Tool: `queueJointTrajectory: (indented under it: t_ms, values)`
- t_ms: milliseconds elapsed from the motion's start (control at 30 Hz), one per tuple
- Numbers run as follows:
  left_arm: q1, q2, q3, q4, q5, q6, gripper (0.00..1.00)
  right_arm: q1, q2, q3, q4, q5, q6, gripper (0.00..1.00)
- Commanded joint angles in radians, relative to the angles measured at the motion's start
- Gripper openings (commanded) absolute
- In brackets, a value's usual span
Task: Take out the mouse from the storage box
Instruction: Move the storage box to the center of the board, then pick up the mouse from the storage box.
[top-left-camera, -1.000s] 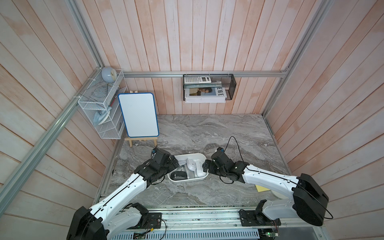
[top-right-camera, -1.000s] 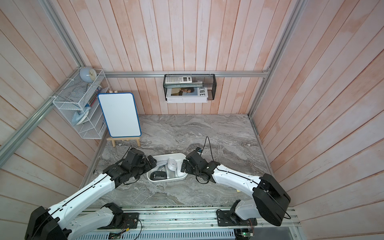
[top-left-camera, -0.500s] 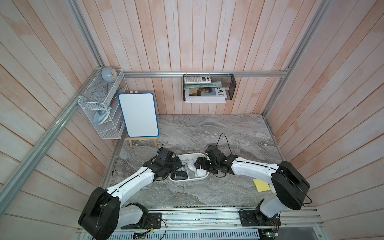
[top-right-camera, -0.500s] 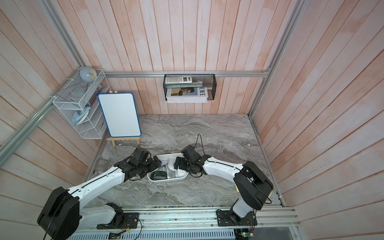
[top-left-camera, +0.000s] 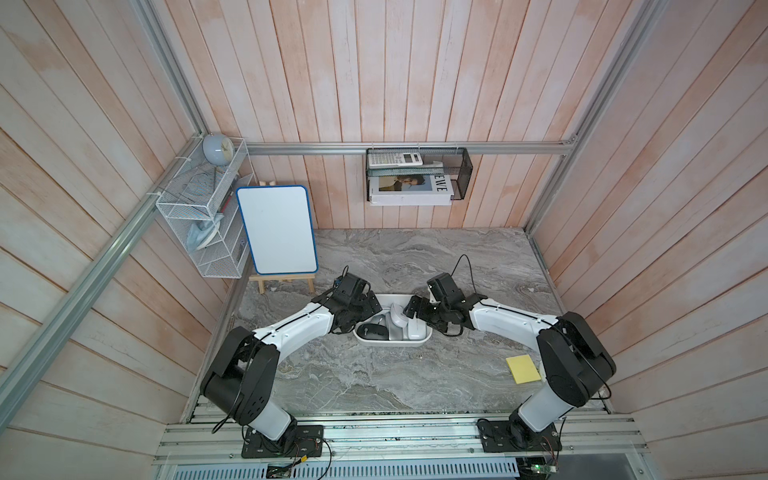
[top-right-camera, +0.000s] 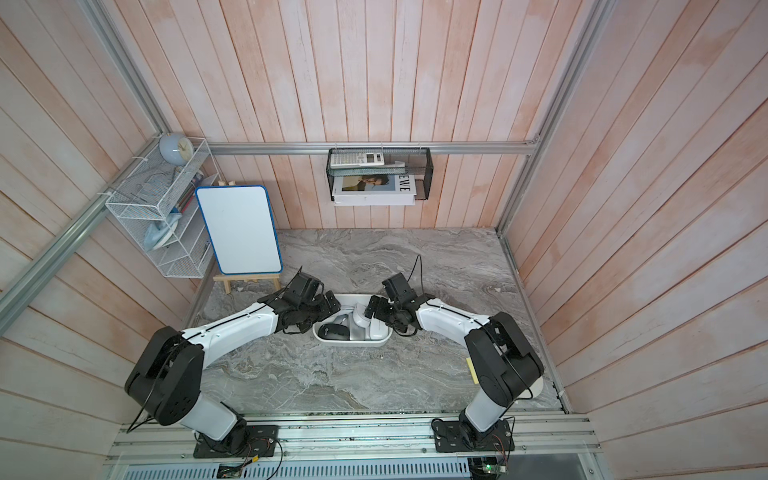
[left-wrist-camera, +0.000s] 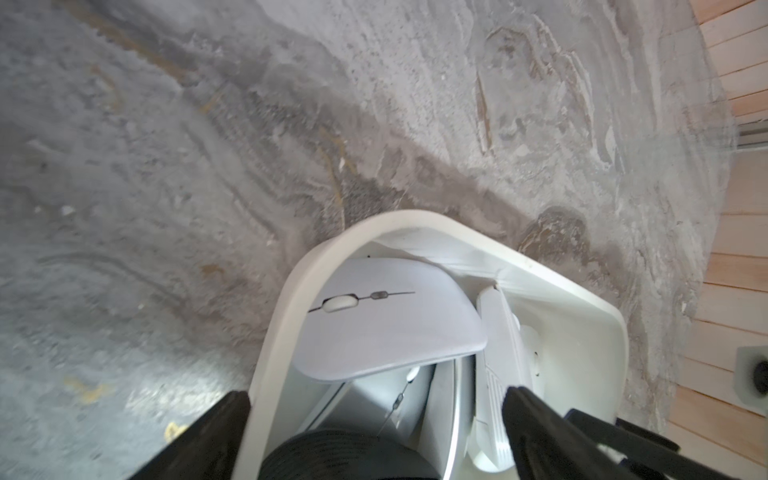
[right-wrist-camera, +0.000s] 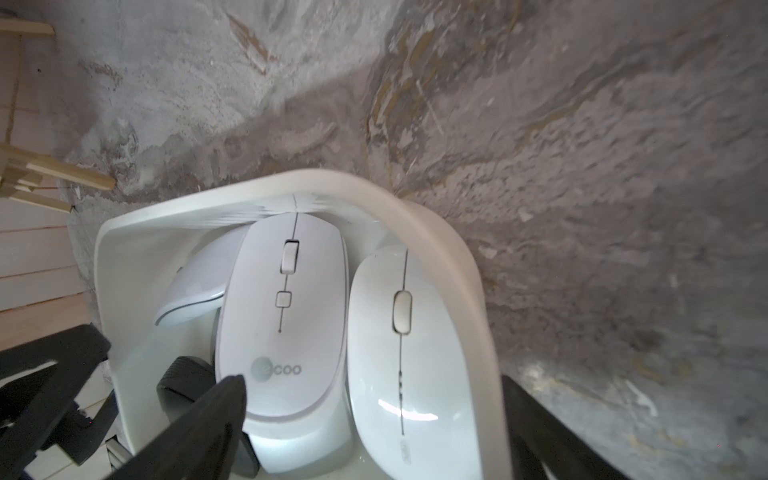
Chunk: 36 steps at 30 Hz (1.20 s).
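I have both arms leaned in over the box (top-left-camera: 390, 341), one from each short end, because the mice are packed tight and I want it pinned before I pull anything. The box sits flat on the marble table (top-left-camera: 374, 386), roughly midway between the two bases.

The left gripper (left-wrist-camera: 376, 419) stands wide open and holds nothing. In its wrist view one finger (left-wrist-camera: 226, 419) hangs outside the box wall and the other inside, so the jaws straddle the rim at that end. I judge this a bracing pose: closing there would clamp the wall and stop the box from sliding.

The right gripper (right-wrist-camera: 374, 419) is also spread wide and empty. Its near finger (right-wrist-camera: 216, 411) lies over the tail of the branded white mouse (right-wrist-camera: 282, 316), and the other finger sits outside the rim, so the glossy white mouse (right-wrist-camera: 399, 353) and the box wall lie between the jaws. That suggests I am lining up on the glossy one, which rests against the wall.

A black mouse (top-left-camera: 371, 331) lies at the left end of the box, and another white mouse (left-wrist-camera: 386, 320) rests tilted on its neighbours. All are inside the box; none is lifted yet.

The risk I see is catching the rim with the mouse and dragging the whole box up, so the outer finger needs to come inside first.
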Motion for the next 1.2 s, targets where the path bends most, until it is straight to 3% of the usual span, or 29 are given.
queueJointTrajectory:
  t_ms: [0, 233, 500, 733, 933, 1167]
  values:
    - [-0.015, 0.053, 0.084, 0.091, 0.046, 0.008, 1.00, -0.033, 0.031, 0.066, 0.009, -0.080, -0.057, 0.96]
    - [-0.002, 0.120, 0.174, 0.047, 0.014, 0.041, 1.00, -0.080, 0.092, 0.158, -0.063, -0.056, -0.128, 0.96]
    - [0.033, 0.065, 0.138, -0.053, -0.063, 0.070, 1.00, -0.106, 0.071, 0.152, -0.170, 0.027, -0.165, 0.98]
    - [0.044, -0.095, 0.114, -0.288, -0.273, 0.126, 1.00, -0.133, -0.069, 0.098, -0.290, 0.128, -0.239, 0.98]
    - [-0.061, -0.171, 0.188, -0.402, -0.292, 0.108, 0.99, -0.129, -0.240, 0.017, -0.352, 0.160, -0.268, 0.98]
    - [-0.204, -0.005, 0.378, -0.428, -0.236, 0.061, 1.00, -0.117, -0.446, -0.110, -0.371, 0.188, -0.242, 0.98]
